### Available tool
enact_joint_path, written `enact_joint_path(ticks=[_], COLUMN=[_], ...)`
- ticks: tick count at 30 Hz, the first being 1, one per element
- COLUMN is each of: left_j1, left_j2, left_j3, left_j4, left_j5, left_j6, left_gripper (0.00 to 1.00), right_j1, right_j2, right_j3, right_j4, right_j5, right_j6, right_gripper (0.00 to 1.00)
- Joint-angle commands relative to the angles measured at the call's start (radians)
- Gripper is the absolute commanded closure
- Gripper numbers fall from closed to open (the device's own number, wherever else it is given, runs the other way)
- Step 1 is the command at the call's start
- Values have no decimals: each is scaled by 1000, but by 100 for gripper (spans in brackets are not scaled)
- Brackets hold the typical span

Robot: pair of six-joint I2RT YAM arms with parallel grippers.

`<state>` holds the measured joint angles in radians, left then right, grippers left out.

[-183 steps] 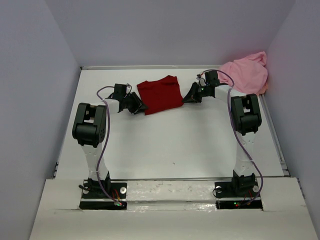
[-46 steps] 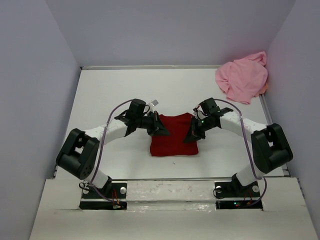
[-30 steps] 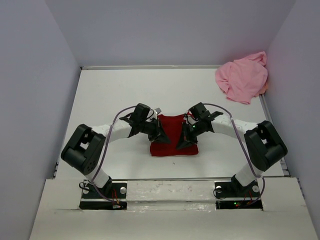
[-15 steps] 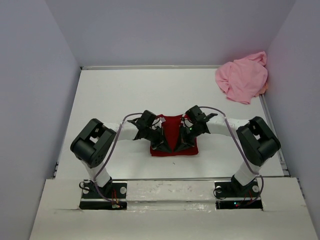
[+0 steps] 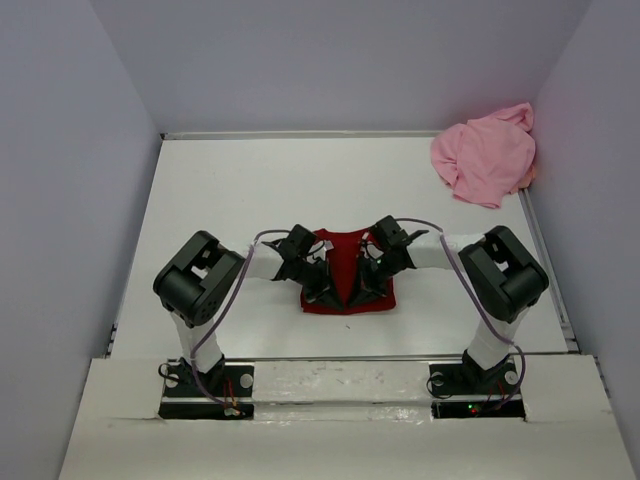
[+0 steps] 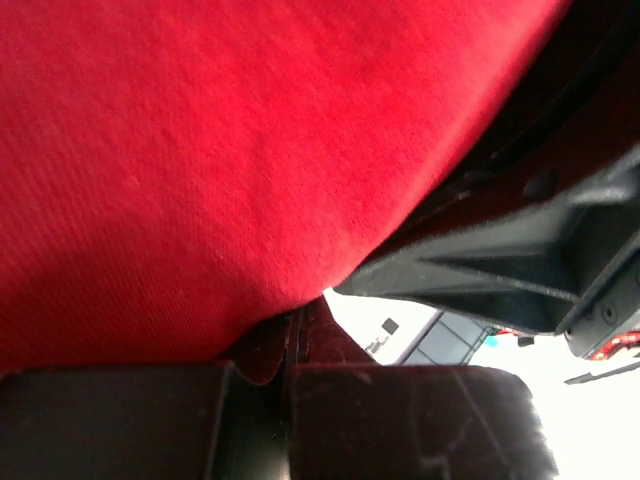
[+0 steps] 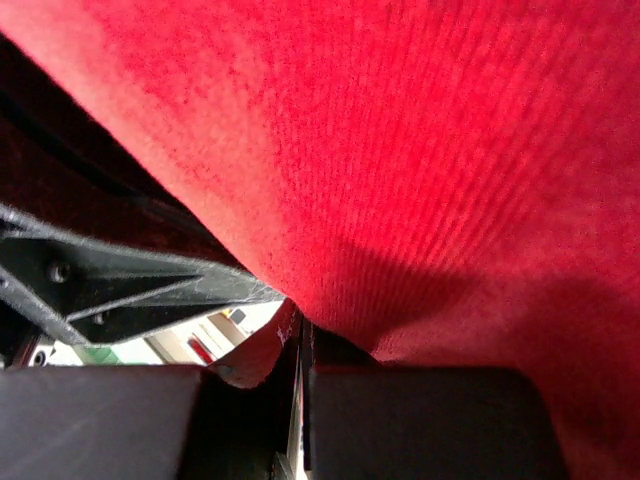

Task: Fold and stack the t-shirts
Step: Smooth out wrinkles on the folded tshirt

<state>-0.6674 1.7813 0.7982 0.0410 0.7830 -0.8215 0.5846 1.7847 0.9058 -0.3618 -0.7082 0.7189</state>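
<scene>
The dark red t-shirt (image 5: 343, 250) lies folded into a small rectangle on the white table, near the front middle. My left gripper (image 5: 329, 292) and right gripper (image 5: 361, 286) sit on it almost tip to tip over its middle front. In the left wrist view the red cloth (image 6: 200, 150) fills the frame and the left gripper (image 6: 288, 345) is shut with nothing between the jaws. The right wrist view shows the same: red cloth (image 7: 450, 150) and the right gripper (image 7: 303, 345) shut on nothing. The light pink t-shirt (image 5: 485, 155) lies crumpled at the far right corner.
White table (image 5: 250, 190) with grey walls on the left, back and right. The right gripper's black body (image 6: 520, 260) shows close in the left wrist view, and the left gripper's body (image 7: 100, 280) in the right wrist view. Both arm bases stand at the front edge.
The red shirt has come from the far side of the table to the front middle. Over the last second both grippers moved a little toward its front edge and closer together until they nearly meet.
</scene>
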Motion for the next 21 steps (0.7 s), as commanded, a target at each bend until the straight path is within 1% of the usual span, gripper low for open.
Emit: enact_joint_path(ticks=[1, 11, 21], left_j1=[-6, -6, -6], left_j2=[26, 82, 96], left_j3=[29, 7, -7], left_j4=[14, 31, 37], left_j5=[-4, 1, 10], left_j6=[19, 15, 8], left_gripper=[100, 100, 100], right_j1=[11, 11, 11], right_j2=[42, 134, 174], right_j3=[-51, -74, -53], right_j4=[52, 40, -48], right_j5=[52, 78, 127], right_j6=[-26, -19, -33], right_gripper=[100, 100, 100])
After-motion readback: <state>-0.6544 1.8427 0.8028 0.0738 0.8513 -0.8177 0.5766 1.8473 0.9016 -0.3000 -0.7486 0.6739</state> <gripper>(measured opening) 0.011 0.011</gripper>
